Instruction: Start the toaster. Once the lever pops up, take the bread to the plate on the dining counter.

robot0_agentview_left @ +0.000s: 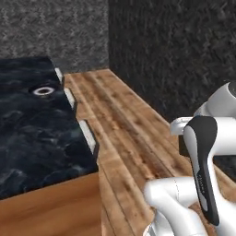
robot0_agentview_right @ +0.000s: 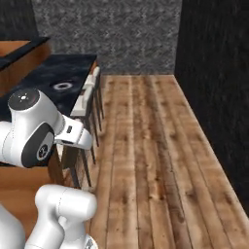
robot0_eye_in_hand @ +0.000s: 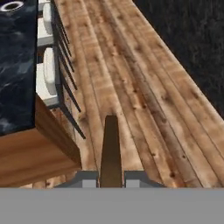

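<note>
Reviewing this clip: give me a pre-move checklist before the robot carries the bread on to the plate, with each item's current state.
1. Bread held in the claw: ok, the brown slice stands edge-on between the shut fingertips.
2. Plate located: ok, on the dining counter.
3. Plate free to receive bread: ok, its dark centre looks bare.
4. Claw over the counter: not ok, it hangs above the wooden floor beside the counter's end.
5. Stools along the counter edge clear of the path: cannot tell.
</note>
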Motion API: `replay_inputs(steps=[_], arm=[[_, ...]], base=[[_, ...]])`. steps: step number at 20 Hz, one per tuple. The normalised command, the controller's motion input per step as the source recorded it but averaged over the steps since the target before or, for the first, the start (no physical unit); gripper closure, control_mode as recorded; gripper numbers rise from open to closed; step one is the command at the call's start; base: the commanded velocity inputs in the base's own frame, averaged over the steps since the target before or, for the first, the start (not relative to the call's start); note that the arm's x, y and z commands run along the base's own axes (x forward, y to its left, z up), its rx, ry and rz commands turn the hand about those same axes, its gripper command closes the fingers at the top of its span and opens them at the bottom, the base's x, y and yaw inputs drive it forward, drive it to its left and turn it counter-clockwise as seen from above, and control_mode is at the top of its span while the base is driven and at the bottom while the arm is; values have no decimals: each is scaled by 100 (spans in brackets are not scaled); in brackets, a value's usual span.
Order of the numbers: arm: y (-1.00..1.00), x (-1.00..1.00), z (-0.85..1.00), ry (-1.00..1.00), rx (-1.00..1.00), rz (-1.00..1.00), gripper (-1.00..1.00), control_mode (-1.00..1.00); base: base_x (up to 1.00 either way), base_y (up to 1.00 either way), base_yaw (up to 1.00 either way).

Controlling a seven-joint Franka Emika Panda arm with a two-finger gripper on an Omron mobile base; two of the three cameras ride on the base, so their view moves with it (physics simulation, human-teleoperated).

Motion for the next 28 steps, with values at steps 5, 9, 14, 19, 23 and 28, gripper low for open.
replay_inputs(steps=[5,9,14,19,23,28], arm=[[0,0,0,0,0,0,100,100],[0,0,0,0,0,0,100,100],[0,0,0,0,0,0,100,100],[0,0,0,0,0,0,100,100],[0,0,0,0,0,0,100,100],[0,0,0,0,0,0,100,100]], base=[[100,-78,53],[100,-77,54],[100,-81,54],[100,-80,55],[98,-61,61],[73,-80,58]])
